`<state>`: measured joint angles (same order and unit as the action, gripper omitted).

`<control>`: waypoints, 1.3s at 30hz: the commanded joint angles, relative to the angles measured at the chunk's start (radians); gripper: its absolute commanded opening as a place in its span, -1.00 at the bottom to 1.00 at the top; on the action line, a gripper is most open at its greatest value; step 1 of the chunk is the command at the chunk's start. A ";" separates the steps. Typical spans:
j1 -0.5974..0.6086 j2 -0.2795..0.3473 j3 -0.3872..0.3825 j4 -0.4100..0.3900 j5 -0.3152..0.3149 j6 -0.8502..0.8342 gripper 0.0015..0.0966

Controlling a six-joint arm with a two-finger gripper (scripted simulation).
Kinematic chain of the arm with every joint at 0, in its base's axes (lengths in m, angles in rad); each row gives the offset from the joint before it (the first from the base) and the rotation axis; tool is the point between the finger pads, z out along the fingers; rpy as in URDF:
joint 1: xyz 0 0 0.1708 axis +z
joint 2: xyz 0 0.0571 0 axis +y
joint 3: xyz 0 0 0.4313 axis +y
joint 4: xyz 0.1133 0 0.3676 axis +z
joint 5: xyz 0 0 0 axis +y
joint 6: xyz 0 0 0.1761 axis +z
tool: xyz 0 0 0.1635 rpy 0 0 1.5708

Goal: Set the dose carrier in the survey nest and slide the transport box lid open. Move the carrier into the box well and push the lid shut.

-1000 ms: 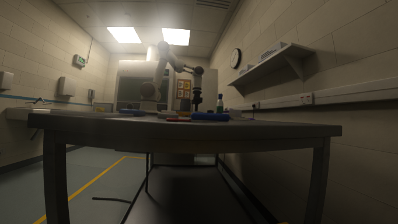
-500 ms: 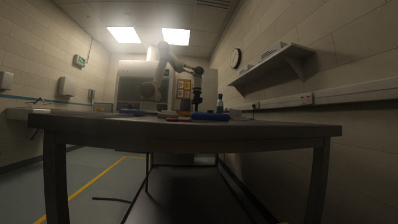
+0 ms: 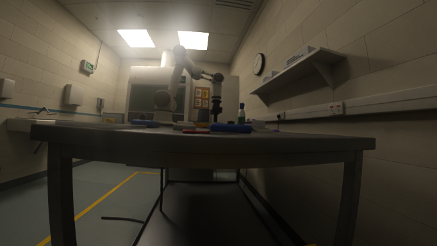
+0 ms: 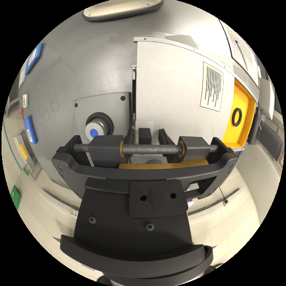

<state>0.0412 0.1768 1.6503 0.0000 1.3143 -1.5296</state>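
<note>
My gripper (image 4: pixel 152 137) (image 3: pixel 215 119) hangs open over the near edge of the transport box lid (image 4: pixel 176 90), straddling a small dark handle block (image 4: pixel 145 135) on the lid. It holds nothing. The white lid is slid partly aside, and the yellow box well (image 4: pixel 241 114) with a dark ring in it shows at the right. The dose carrier (image 4: pixel 95 130), a grey cylinder with a blue dot on top, sits in the round survey nest on a grey plate left of the box. In the side camera the box and the carrier are hidden behind items on the table.
The dark table (image 3: pixel 202 141) carries blue trays (image 3: pixel 230 128) (image 4: pixel 30 129), a red bar (image 3: pixel 195 131) and a bottle (image 3: pixel 241 114). A clipboard (image 4: pixel 244 57) lies beyond the box. The wall runs close to the right.
</note>
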 commanded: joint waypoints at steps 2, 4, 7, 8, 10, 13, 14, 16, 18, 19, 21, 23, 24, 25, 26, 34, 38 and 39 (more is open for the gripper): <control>0.000 -0.001 -0.001 0.000 0.000 0.000 0.02; 0.000 -0.001 -0.001 0.000 0.000 0.000 0.02; 0.000 -0.001 -0.001 0.000 0.000 0.000 0.02; 0.000 -0.001 -0.001 0.000 0.000 0.000 0.02; 0.000 -0.001 -0.001 0.000 0.000 0.000 0.02; 0.000 -0.001 -0.001 0.000 0.000 0.000 0.02; 0.000 -0.001 -0.001 0.000 0.000 0.000 0.02; 0.000 -0.001 -0.001 0.000 0.000 0.000 0.02; 0.000 0.000 0.000 0.000 0.000 0.000 0.02; 0.000 0.000 -0.001 0.000 0.001 0.000 0.02; 0.000 -0.002 -0.002 0.000 0.003 0.000 0.02; 0.000 -0.004 -0.005 0.000 0.009 0.000 0.02; 0.000 -0.006 -0.007 0.000 0.012 0.000 0.02; 0.000 -0.008 -0.009 0.000 0.016 0.000 0.02; 0.000 -0.010 -0.012 0.000 0.020 0.000 0.02; 0.000 -0.024 -0.029 0.000 0.051 0.000 0.02; 0.000 -0.025 -0.031 0.000 0.055 0.000 0.02; 0.000 -0.025 -0.031 0.000 0.055 0.000 0.02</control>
<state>0.0412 0.1519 1.6202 0.0000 1.3691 -1.5296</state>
